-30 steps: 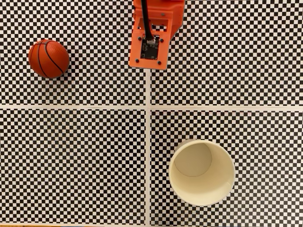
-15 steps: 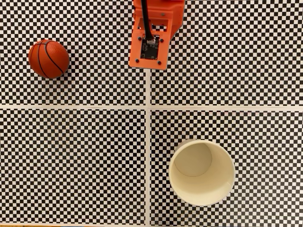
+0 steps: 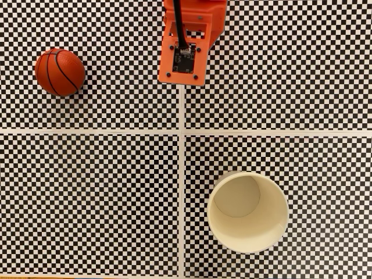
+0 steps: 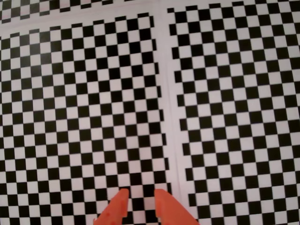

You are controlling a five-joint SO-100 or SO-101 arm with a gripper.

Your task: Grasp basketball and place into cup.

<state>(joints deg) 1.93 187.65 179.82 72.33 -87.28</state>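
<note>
In the fixed view the basketball [image 3: 60,72], orange-red with black seams, rests on the checkered table at the upper left. The cream-white cup [image 3: 247,212] stands upright at the lower right, its mouth open and nothing inside. The arm's orange wrist block [image 3: 185,55] hangs at the top centre, well apart from both ball and cup. The wrist view looks down on bare checkerboard, with my gripper [image 4: 139,193] at the bottom edge. Its two orange fingertips [image 4: 121,199] stand a narrow gap apart with nothing between them.
White seam lines [image 3: 182,174] cross the checkered mat [image 3: 104,197] and split it into four panels. One seam [image 4: 169,117] runs just right of the fingertips in the wrist view.
</note>
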